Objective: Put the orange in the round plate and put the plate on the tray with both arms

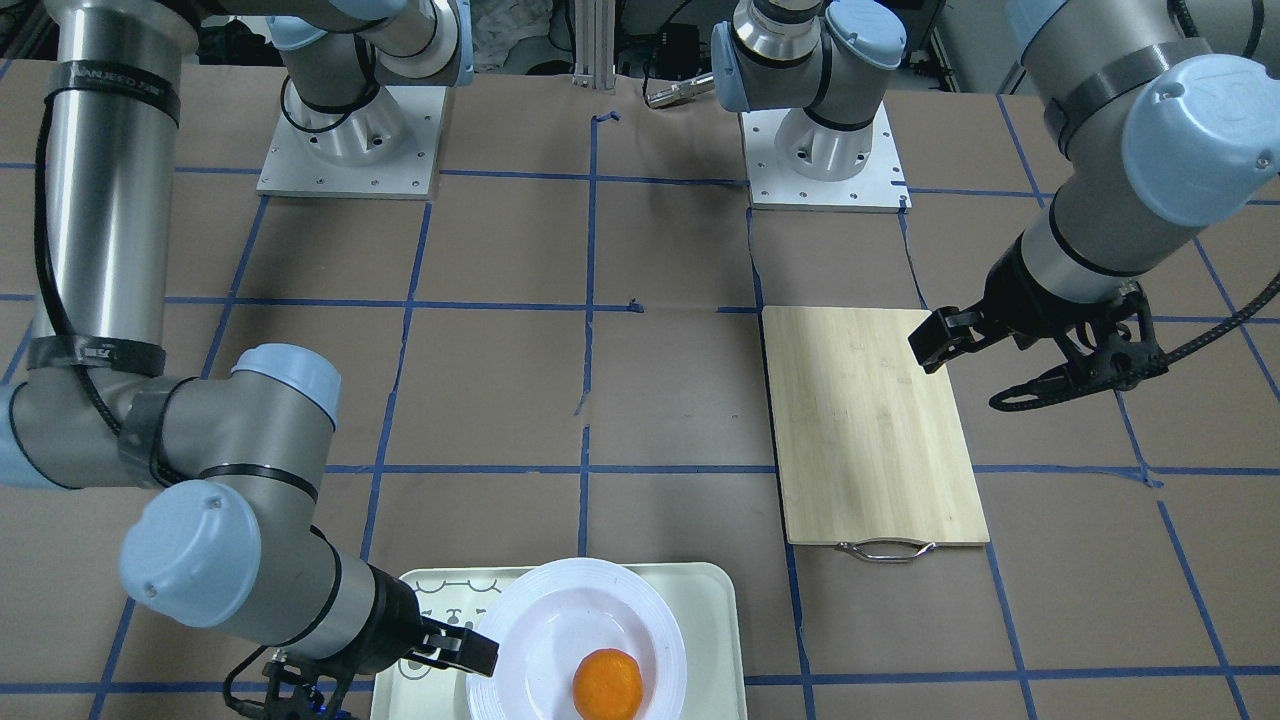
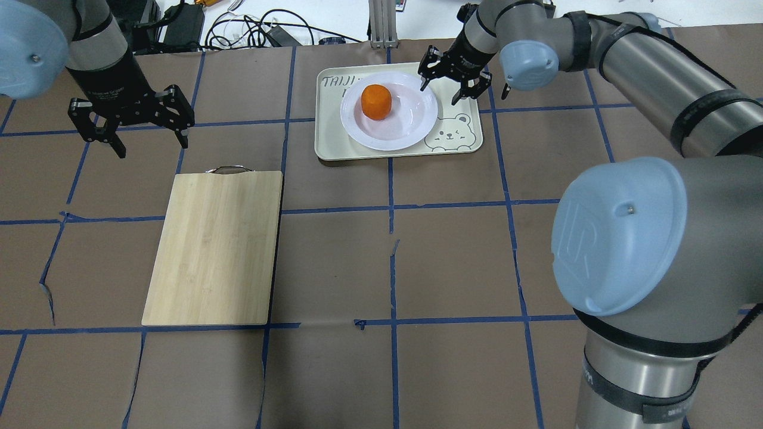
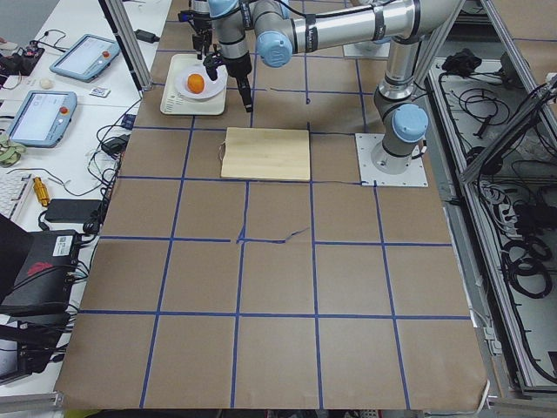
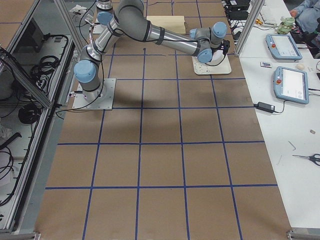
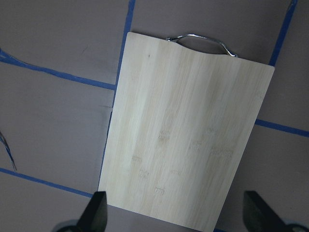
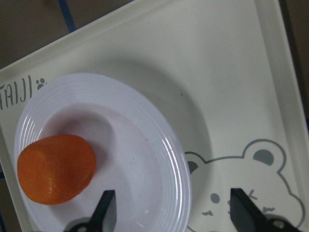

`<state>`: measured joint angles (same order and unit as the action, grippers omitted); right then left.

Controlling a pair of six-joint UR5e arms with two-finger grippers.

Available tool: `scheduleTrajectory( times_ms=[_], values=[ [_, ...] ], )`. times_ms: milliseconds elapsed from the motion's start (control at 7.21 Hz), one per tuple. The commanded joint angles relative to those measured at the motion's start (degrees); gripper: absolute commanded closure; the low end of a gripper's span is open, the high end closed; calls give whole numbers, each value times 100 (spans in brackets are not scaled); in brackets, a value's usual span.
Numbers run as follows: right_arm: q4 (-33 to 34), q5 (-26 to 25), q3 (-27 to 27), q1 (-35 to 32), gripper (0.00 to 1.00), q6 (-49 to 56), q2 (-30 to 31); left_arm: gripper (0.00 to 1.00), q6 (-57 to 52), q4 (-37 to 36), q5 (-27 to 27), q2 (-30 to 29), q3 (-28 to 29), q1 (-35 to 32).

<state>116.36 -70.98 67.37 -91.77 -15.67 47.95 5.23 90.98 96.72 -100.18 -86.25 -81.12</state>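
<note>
Where the orange (image 2: pixel 376 102) is: in the sunken centre of the round plate (image 2: pixel 411 128), off toward one side.
Round plate: flat on the tray (image 2: pixel 399 156), next to the bear face, its rim close to the tray's long edges.
Right tool (image 2: pixel 444 92): released, jaws spread wide; one finger over the plate's rim, the other over the bear face. It does not touch the plate.
Left tool (image 2: pixel 154 146): released and empty, hanging above the counter (image 2: pixel 447 268) near the handle end of the wooden cutting board (image 2: pixel 214 247), well apart from the tray.
Step in hand: judged the closing one, since orange, plate and tray are already stacked as asked.
Next move calls for: lifting the right tool straight up and clear, so no finger catches the ridged rim and drags the plate or rolls the orange.
</note>
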Motion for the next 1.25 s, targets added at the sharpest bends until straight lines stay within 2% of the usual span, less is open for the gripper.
scheduleTrajectory(
  times_ms=[0,139,277,416,554,832,1109],
  values=[
    [-820,-1088,-119,11,0,852,677,0,4,17,-13,51,20,-62],
    [-1704,-1371,-84,-51,0,977,1290,0,13,-18,-74,129,29,-88],
    [-2322,-1426,-40,-121,0,1204,1879,0,13,-19,-75,208,12,-88],
    [-2841,-1810,47,-165,0,1702,2442,0,-30,-27,-57,261,3,-88],
    [-3116,-1988,388,-174,0,1986,2987,0,-31,-36,-48,288,3,-88],
    [-3110,-1885,1170,-174,0,2321,3527,0,-40,-54,-57,306,3,-97],
    [-2804,-1937,1436,-174,0,2323,3668,0,-48,-54,-48,315,3,-97]
  ],
)
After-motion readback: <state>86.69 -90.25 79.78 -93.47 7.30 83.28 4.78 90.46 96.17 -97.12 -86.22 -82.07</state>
